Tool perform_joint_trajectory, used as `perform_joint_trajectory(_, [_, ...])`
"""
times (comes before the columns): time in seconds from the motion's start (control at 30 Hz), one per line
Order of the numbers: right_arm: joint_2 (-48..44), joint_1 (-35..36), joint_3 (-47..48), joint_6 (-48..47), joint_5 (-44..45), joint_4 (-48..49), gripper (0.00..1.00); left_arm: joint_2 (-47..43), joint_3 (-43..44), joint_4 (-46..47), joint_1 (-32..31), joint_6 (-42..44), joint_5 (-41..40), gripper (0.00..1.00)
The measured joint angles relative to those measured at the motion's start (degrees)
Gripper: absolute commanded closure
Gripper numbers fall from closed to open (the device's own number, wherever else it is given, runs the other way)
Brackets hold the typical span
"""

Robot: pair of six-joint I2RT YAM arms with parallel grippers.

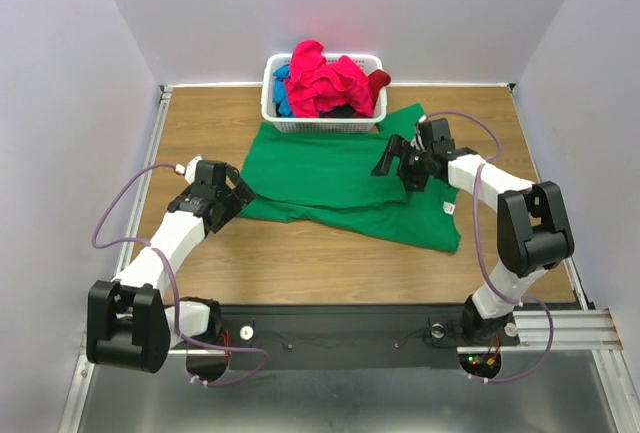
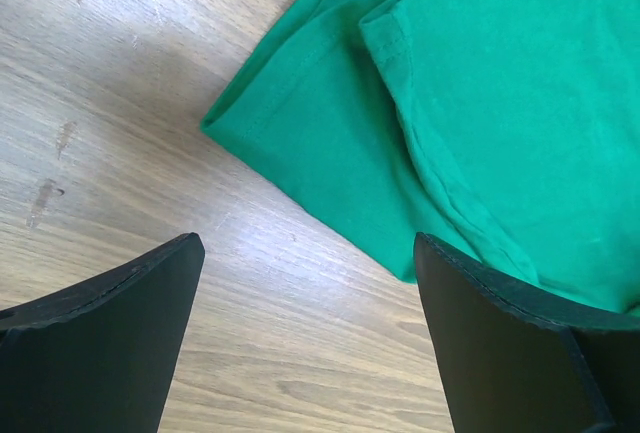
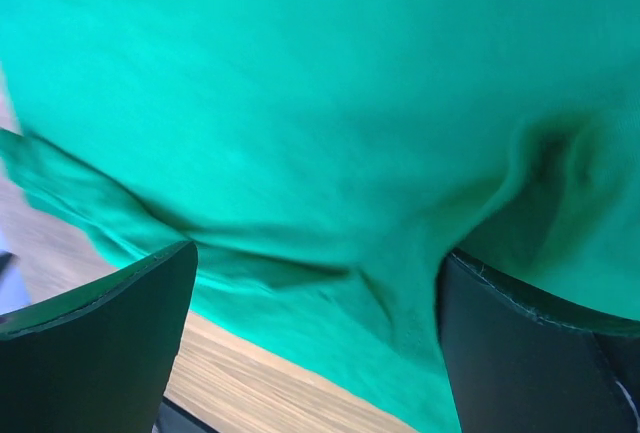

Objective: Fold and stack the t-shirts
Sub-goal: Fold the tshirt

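Top external view: your left claw (image 1: 232, 201) is low over the table (image 1: 300, 253). The green shirt (image 1: 330, 178) is spread flat, just right of that claw and beyond it. Your right claw (image 1: 395, 163) hangs over the right part of the same shirt, so there is cloth under it and on both sides. The shirt's small white label (image 1: 451, 209) is right of that claw and nearer to you, at the shirt's near right edge. The white basket (image 1: 300, 123) is beyond the right claw and a bit left, and the far edge of the shirt touches its near wall. Pink-red shirts (image 1: 325, 78) are heaped in it, with blue cloth (image 1: 283, 98) at the left side and something dark (image 1: 347, 111) low down.

Left wrist view: the left claw is released, both fingers (image 2: 110, 353) spread wide with bare wood between them. The shirt's corner lies ahead and to the right, with a hemmed fold on top. The right finger's tip overlaps the cloth edge in the picture; contact can't be told.

Right wrist view: the right claw is released too, fingers (image 3: 100, 343) wide apart. Green cloth fills nearly everything ahead and is bunched into a wrinkle by the right finger. It's blurry, and nothing is pinched.
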Motion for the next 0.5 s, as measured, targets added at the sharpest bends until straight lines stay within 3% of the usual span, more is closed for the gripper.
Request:
perform_joint_trajectory(0.27, [4.5,0.0,8.7,6.4,2.0,0.7,0.0,0.2,2.4,-0.7,0.0,0.0,0.0,0.02])
perform_joint_trajectory(0.5, [3.0,0.0,7.4,8.0,8.4,-2.1,0.0,1.6,5.7,-0.6,0.0,0.2,-0.2,0.02])
